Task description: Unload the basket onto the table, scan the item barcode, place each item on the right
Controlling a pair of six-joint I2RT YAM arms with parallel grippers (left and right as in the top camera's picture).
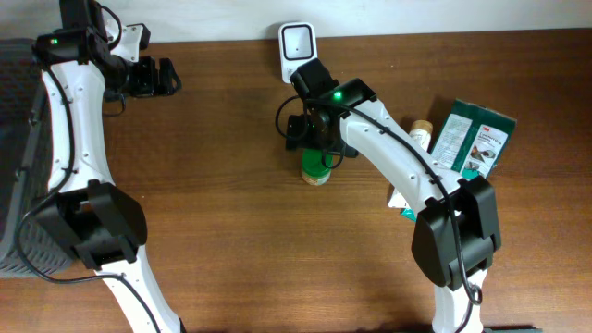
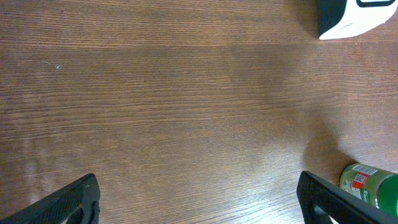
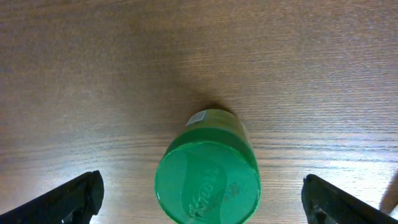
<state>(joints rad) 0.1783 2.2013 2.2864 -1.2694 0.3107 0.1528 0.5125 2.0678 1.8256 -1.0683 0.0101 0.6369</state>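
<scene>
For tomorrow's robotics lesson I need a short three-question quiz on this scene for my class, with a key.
1. True or false: the right gripper is shut on the green jar.
2. Which arm is nearer the white scanner? A) left B) right
3. What lies directly under the left gripper?
Key: 1 false, its jaws stand open, not touching the jar; 2 B; 3 only bare wooden table.
</scene>
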